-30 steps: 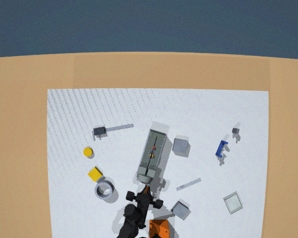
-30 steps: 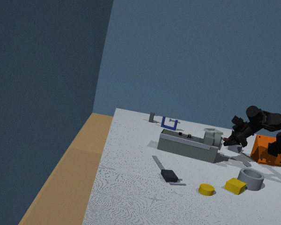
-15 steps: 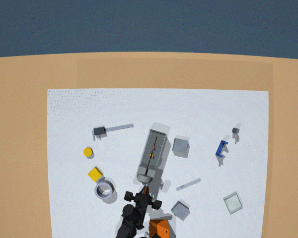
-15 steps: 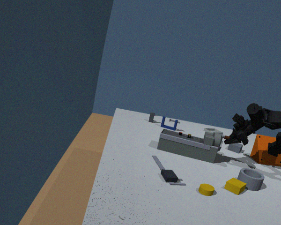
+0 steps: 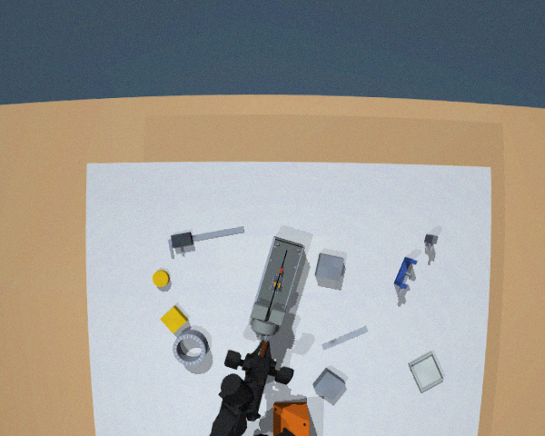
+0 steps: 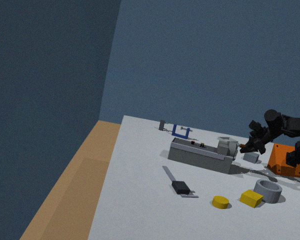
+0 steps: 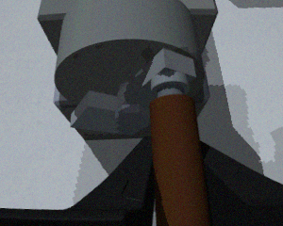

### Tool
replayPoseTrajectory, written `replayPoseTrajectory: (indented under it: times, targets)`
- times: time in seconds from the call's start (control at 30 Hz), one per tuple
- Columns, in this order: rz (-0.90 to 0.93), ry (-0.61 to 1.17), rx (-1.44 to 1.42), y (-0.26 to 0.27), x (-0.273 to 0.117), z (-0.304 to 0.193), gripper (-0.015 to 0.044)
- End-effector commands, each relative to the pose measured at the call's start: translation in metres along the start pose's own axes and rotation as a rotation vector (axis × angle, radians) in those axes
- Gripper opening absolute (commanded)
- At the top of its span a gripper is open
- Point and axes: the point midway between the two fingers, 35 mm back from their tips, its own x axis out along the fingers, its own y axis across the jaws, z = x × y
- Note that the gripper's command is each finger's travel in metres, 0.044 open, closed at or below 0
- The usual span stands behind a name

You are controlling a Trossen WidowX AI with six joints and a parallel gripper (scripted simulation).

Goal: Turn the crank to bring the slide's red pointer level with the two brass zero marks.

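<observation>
The grey machine (image 5: pixel 293 262) (image 6: pixel 196 158) stands with its crank end toward the arm. Its red pointer (image 5: pixel 281 271) (image 6: pixel 192 142) sits in the top slot, a short way beyond the brass marks (image 5: pixel 277 284) (image 6: pixel 202 145) on the side away from the crank, not level with them. The orange-brown crank handle (image 5: pixel 264 346) (image 6: pixel 242 145) (image 7: pixel 174 137) sticks out toward the arm. In the wrist view it joins the pale crank end (image 7: pixel 176 63) at the right of the round housing (image 7: pixel 127 28). My gripper (image 5: pixel 263 352) (image 6: pixel 241 149) (image 7: pixel 167 145) is shut on the handle.
Left of the machine in the top view are a dark block with a bar (image 5: pixel 182 240), a yellow disc (image 5: pixel 160 278), a yellow block (image 5: pixel 173 319) and a grey ring (image 5: pixel 178 349). Right are grey blocks (image 5: pixel 330 266) (image 5: pixel 329 384), a flat bar (image 5: pixel 345 338), a blue bracket (image 5: pixel 402 272) and a tray (image 5: pixel 414 374).
</observation>
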Motion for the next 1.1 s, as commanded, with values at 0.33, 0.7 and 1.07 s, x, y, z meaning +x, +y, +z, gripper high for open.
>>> replayPoseTrajectory:
  times: [0.33, 0.7, 1.07]
  targets:
    - [0.016, -0.008, -0.006, 0.0109, -0.0041, 0.0035, 0.0]
    - [0.016, -0.008, -0.006, 0.0113, -0.0038, 0.0033, 0.0]
    - [0.016, -0.008, -0.006, 0.0113, -0.0037, 0.0031, 0.0]
